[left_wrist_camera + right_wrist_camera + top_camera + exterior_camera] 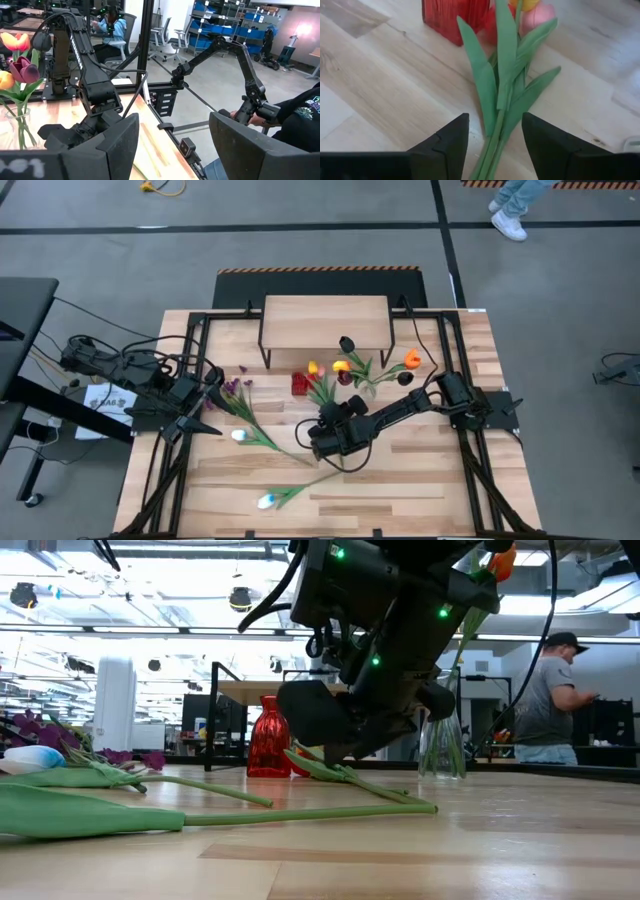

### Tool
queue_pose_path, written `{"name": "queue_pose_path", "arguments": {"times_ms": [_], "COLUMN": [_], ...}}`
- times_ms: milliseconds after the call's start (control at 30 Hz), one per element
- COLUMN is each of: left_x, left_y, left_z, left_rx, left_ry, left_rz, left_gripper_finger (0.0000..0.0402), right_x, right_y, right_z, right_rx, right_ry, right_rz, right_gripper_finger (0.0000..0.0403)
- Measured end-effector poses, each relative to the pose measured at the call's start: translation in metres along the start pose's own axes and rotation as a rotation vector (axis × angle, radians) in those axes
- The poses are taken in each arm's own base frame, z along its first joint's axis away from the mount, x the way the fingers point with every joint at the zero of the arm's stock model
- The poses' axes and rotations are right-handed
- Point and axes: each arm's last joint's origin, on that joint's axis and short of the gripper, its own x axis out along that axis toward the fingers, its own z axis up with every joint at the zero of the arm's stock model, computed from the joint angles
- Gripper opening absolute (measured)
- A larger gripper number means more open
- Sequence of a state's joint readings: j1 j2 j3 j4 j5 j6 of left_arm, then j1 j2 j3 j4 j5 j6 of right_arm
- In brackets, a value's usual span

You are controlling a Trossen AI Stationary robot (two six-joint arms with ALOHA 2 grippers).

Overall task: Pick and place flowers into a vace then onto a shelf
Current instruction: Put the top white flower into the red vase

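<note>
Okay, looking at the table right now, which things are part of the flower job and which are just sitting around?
Part of the job:
- green-stemmed tulips lying by the right claw
- white tulips lying on the planks
- purple blossom bunch
- clear glass vase holding tulips
- red glass vase
- small light-wood shelf

Just lying about:
- printed paper sheet beside the table
- person in the background

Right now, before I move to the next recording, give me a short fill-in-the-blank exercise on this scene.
1. The right hand has its fingers on either side of a green ____ lying on the table.
2. Beside the lying tulips stands a ____ glass vase.
3. The shelf carries ____ flowers.

Missing words: stem; red; no
</note>
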State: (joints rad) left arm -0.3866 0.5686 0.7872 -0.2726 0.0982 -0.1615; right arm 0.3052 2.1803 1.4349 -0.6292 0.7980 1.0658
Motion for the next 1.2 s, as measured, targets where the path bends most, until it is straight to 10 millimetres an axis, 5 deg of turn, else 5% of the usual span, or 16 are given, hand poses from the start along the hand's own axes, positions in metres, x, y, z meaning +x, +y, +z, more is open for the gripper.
{"name": "queue_pose_path", "arguments": {"times_ms": [567, 933, 1200], "left_x": [0.0, 0.0, 0.0], "left_y": [0.0, 0.0, 0.0], "left_z": [0.0, 0.0, 0.0], "left_rx": [-0.01, -0.01, -0.011], "left_ry": [0.001, 0.001, -0.001], "left_rz": [0.0, 0.0, 0.008], "left_gripper_finger": [0.0232, 0.0232, 0.0232], "right_x": [-0.008, -0.039, -0.046], "right_y": [0.011, 0.047, 0.055], "right_z": [-0.001, -0.002, -0.003], "right_rx": [-0.066, -0.278, -0.405], "right_ry": [-0.024, -0.044, -0.05], "right_rz": [0.076, 0.442, 0.584], "right_gripper_finger": [0.0169, 0.0181, 0.0179]}}
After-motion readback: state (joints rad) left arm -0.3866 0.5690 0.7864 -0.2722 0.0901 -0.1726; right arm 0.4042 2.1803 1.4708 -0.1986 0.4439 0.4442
